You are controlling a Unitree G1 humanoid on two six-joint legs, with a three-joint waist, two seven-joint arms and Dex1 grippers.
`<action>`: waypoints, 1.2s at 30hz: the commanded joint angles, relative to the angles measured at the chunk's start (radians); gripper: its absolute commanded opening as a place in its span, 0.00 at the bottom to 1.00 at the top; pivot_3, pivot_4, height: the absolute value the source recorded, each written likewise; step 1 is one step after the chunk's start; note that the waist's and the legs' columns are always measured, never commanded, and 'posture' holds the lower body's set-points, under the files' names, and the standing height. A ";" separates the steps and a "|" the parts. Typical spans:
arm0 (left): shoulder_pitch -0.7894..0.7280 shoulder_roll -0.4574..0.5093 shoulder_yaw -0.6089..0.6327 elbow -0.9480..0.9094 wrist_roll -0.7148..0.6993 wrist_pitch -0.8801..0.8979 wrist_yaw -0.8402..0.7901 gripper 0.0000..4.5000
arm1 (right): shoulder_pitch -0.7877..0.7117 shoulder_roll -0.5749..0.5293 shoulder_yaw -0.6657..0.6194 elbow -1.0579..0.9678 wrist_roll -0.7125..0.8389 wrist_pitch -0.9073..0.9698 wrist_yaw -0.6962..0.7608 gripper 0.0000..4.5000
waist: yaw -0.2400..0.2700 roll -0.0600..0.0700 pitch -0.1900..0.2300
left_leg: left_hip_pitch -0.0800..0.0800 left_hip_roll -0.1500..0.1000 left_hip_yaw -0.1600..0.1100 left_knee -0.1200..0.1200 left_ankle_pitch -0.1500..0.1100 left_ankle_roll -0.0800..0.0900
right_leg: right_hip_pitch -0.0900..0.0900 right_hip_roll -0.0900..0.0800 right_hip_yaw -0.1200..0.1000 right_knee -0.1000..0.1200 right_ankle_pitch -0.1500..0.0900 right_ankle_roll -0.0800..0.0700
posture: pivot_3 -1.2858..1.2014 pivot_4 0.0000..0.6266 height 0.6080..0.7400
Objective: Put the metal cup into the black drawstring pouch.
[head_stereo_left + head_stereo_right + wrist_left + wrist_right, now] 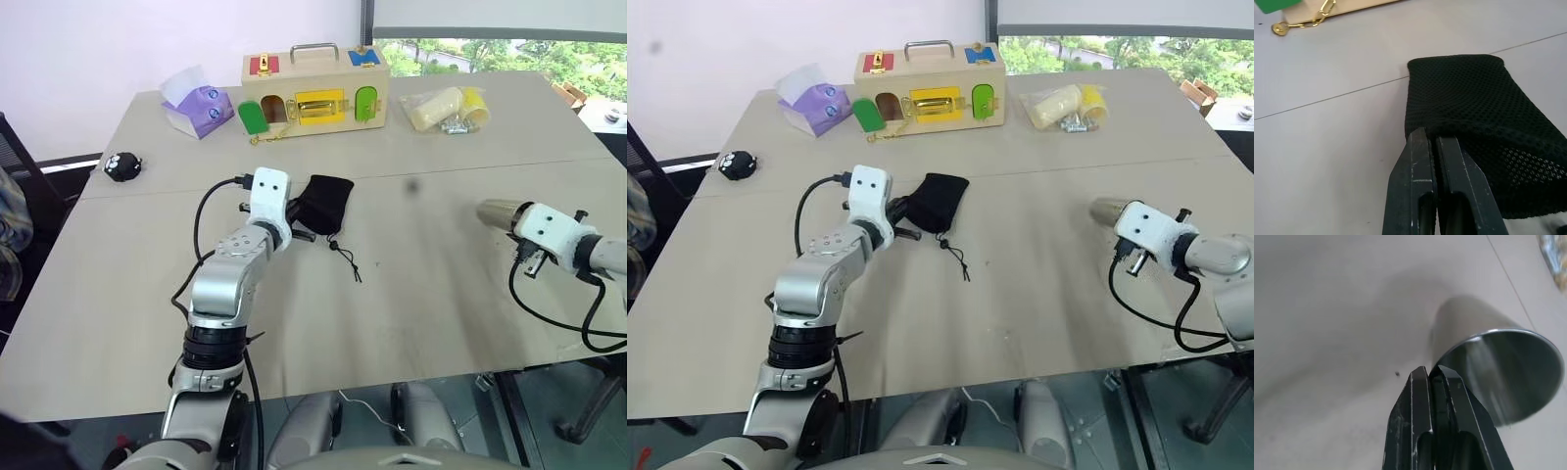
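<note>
While both arms sit low over the table (411, 323), we have each gripper already committed. Nearest us at approx 3 o'clock, the right gripper (1432, 374) has its fingers pinched tight on the rim of the metal cup (498, 214), one finger apparently inside, one outside; the cup is tipped w/ its mouth toward the wrist cam. That's a thin-wall pinch on slick steel, so we judge the cup could pivot or slip out during the carry across.

At approx 11 o'clock, the left gripper (1434, 142) is clamped on the edge of the black drawstring pouch (325, 203), which lies on the table w/ its beaded cord (345, 257) trailing toward us. We can't tell if the pinch caught one cloth layer or both; if both, the mouth stays sealed and the cup won't enter. Soft cloth may also sag shut, and the loose cord could snag the rim.

Farther off, 12 o'clock, the wooden latch box (315, 93), purple tissue pack (200, 106), bagged yellow items (446, 108) and small black toy (121, 166) sit well apart, so we expect no trouble there.
</note>
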 commanded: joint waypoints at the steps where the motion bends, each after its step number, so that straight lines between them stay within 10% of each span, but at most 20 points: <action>1: -0.040 -0.009 0.010 -0.035 -0.015 0.006 -0.001 0.00 | -0.041 0.046 -0.079 -0.060 0.057 0.030 -0.042 0.01 | 0.001 0.000 0.000 | 0.000 0.000 0.000 0.000 0.000 0.000 | 0.000 0.000 0.000 0.000 0.000 0.000 | 0.52 0.24 0.77; 19: -0.169 -0.117 0.057 0.008 -0.084 0.193 0.042 0.00 | -0.081 0.274 -0.172 -0.578 0.596 0.638 -0.104 0.01 | 0.001 0.001 0.001 | -0.005 -0.001 -0.006 -0.001 0.000 0.000 | -0.001 -0.001 -0.006 -0.001 0.000 0.000 | 0.52 0.24 0.77; 36: -0.178 -0.067 0.062 -0.086 -0.223 0.315 -0.079 0.00 | -0.100 0.591 0.156 -0.586 0.429 0.605 -0.447 0.01 | 0.000 0.001 0.001 | -0.004 -0.001 -0.007 -0.001 0.000 0.000 | -0.003 0.003 -0.007 0.000 0.000 0.000 | 0.52 0.24 0.77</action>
